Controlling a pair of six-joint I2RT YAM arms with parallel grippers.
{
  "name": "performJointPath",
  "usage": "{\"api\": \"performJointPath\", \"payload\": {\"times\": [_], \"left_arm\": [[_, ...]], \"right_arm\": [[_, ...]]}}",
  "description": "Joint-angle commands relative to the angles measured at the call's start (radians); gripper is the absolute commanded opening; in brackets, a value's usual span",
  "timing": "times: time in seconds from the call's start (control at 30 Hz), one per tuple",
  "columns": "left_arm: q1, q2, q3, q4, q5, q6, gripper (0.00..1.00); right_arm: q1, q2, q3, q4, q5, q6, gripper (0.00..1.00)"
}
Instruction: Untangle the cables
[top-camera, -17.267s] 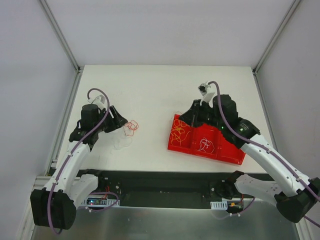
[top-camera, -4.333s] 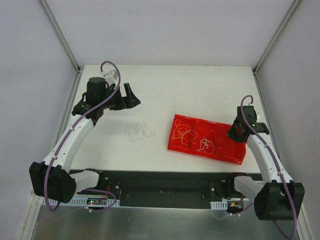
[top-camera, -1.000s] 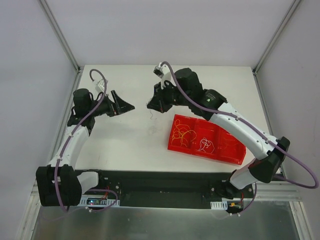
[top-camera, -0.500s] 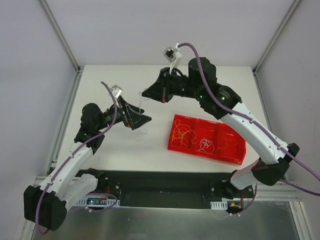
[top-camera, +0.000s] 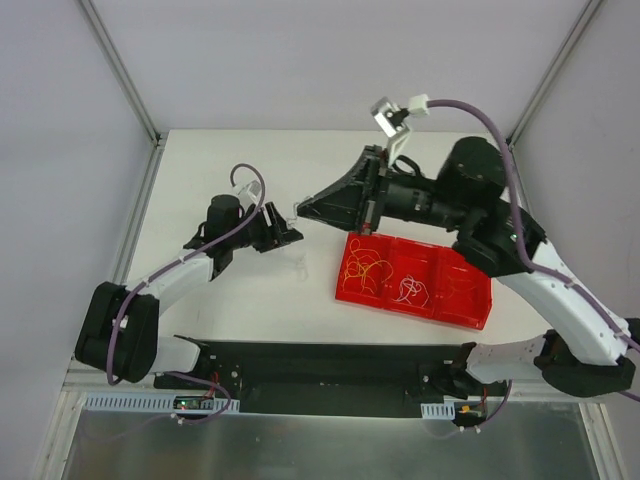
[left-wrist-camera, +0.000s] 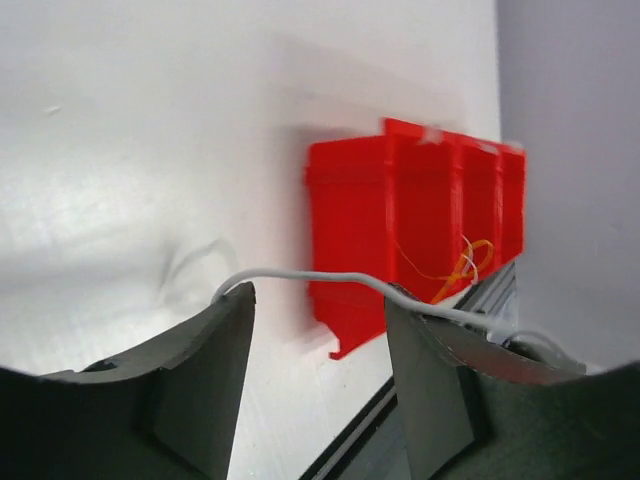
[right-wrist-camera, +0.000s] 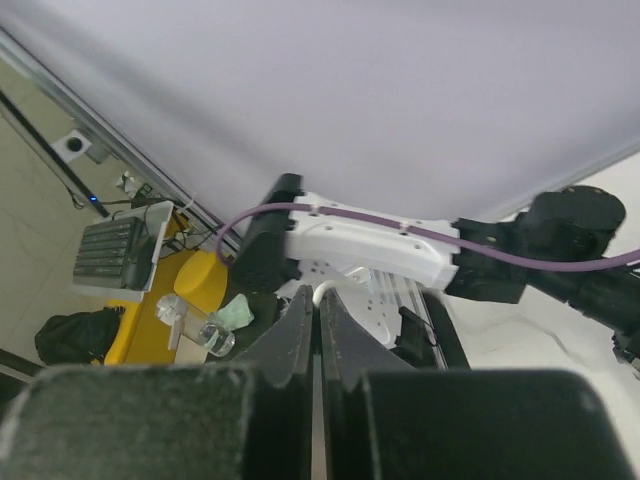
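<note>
Thin white wire (left-wrist-camera: 320, 277) spans left jaws; red bin (left-wrist-camera: 400, 200), perhaps plastic.

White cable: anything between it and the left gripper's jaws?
Nothing visible. In the left wrist view the white cable spans the gap between the fingertips of the open left gripper; only table and the red tray lie behind. The right gripper pinches its far end.

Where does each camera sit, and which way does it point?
Top external: above, behind; looks down on table, red tray, left arm, right arm.
Left wrist: on left arm; faces the tray past its fingers and a white strand.
Right wrist: on right arm; faces the left arm over its shut fingers.
Top and left wrist share the tray.
</note>
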Motion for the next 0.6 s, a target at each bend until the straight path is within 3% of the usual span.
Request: {"api": "performJointPath", "payload": {"times": [0.0, 0.2, 0.4, 0.57], "left_arm": [[0.097, 0.115, 0.01, -0.082, 0.011, -0.107, 0.52], [0.169, 0.089, -0.031, -0.08, 0.036, -0.103, 0.52], [0.209, -0.022, -0.021, -0.208, 0.016, -0.044, 0.53], [0.229, -0.141, 0.025, -0.306, -0.004, 0.005, 0.6]], "right_arm": [[0.006, -0.096, 0.013, 0.051, 0.014, 0.004, 0.0], [0.008, -0.148, 0.038, -0.012, 0.073, -0.068, 0.0], [0.006, -0.143, 0.0, -0.036, 0.118, -0.1, 0.0], [0.008, -0.091, 0.039, -0.07, 0.12, -0.111, 0.01]]}}
